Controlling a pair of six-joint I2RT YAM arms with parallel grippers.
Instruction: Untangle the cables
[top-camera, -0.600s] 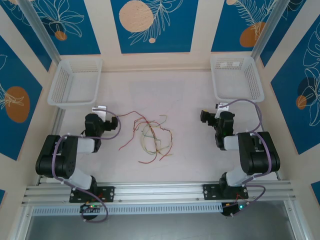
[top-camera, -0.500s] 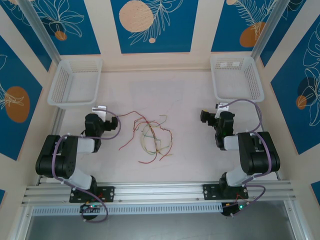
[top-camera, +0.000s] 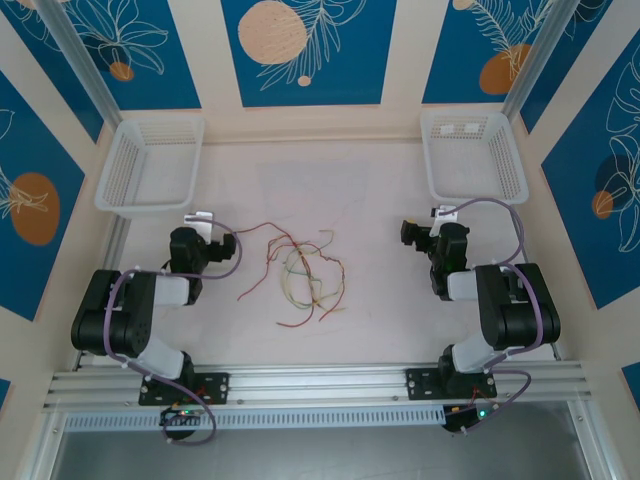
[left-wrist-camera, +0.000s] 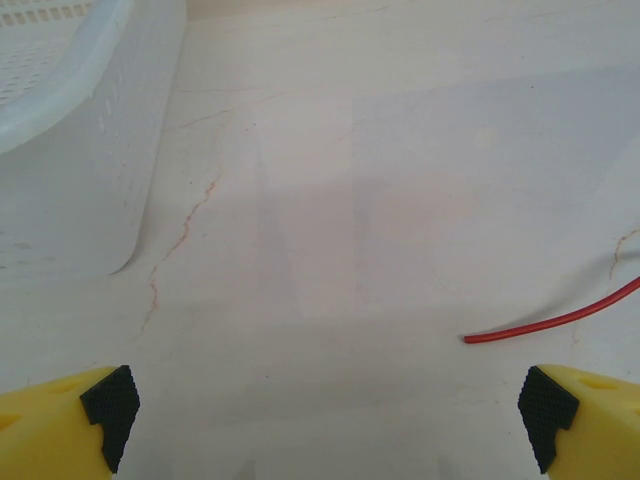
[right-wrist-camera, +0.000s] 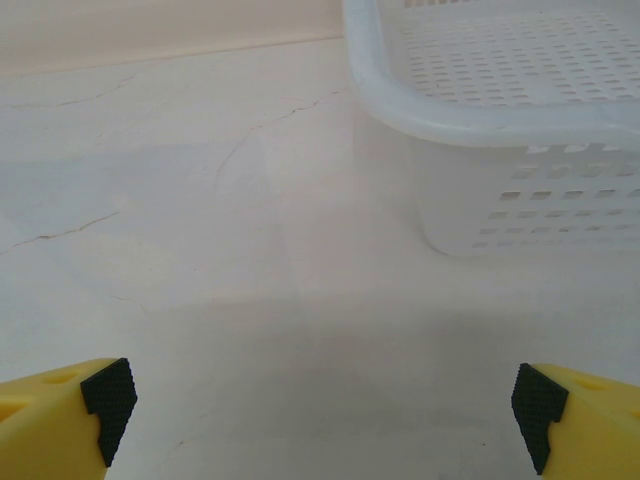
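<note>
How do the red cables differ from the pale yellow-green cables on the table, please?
The red cables sprawl wide, one strand reaching far left, while the pale yellow-green cables bunch in loops at the tangle's middle. Red stands out against the table; the pale ones nearly blend in. Both are thin, crossed over each other, lying flat.

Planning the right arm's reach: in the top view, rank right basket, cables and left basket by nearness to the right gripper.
1. right basket, just beyond the right gripper
2. cables, mid-table, to its left
3. left basket, far left corner
</note>
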